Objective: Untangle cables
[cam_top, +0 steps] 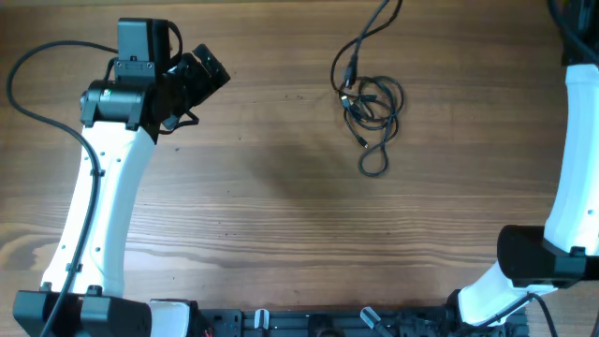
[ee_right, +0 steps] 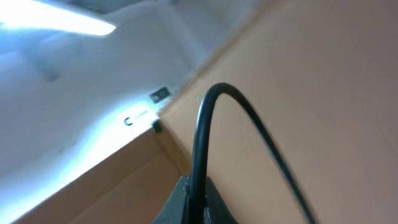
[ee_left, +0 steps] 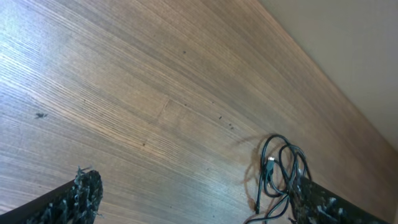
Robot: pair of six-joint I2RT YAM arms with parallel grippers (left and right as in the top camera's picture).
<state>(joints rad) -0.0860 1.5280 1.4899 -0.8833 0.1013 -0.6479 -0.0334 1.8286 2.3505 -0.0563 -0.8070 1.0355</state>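
Note:
The cables [cam_top: 372, 101] lie in a loose black tangle on the wooden table [cam_top: 281, 187], right of centre at the back. One strand [cam_top: 374, 26] rises from the tangle and leaves the top edge. My left gripper [cam_top: 206, 71] hovers far to the left of them, open and empty. In the left wrist view its fingertips [ee_left: 84, 196] stand wide apart, and the cables [ee_left: 283, 169] lie ahead beside the right one. My right gripper [ee_right: 196, 199] is shut on a black cable [ee_right: 208, 112] that arcs away above it. It is raised and out of the overhead view.
The white right arm [cam_top: 580, 140] runs along the right edge, its base [cam_top: 533, 257] at the front right. The left arm [cam_top: 103, 206] crosses the left side, with its own thick black wire [cam_top: 37, 94] looping beside it. The table's far edge [ee_left: 336, 81] runs just beyond the tangle.

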